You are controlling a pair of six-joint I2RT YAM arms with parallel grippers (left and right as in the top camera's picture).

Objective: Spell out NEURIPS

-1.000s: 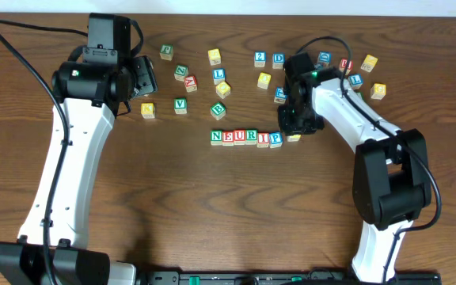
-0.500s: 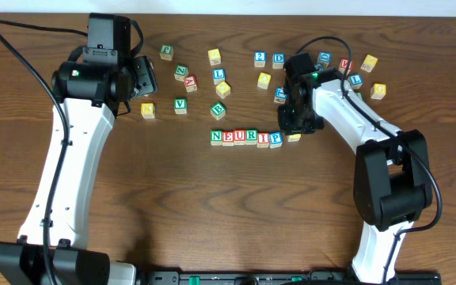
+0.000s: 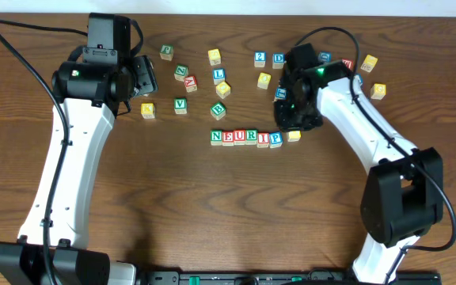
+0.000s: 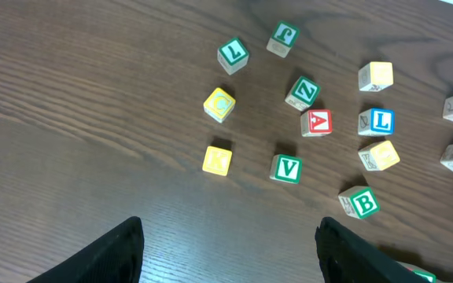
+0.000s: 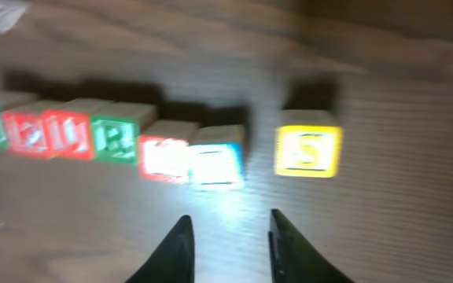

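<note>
There's a row of letter cubes in the middle of the table, six of them touching side by side and reading N, E, U, R, I, P. Its long axis runs straight left to right, and the letters stand upright as seen from the robot's side. The yellow cube with an S on it sits just off the P end, in line with the row but with a small gap. The right gripper hangs over that end with its fingers spread and nothing between them. The left gripper is well away, beyond the row's N end, also parted and empty above loose cubes.
</note>
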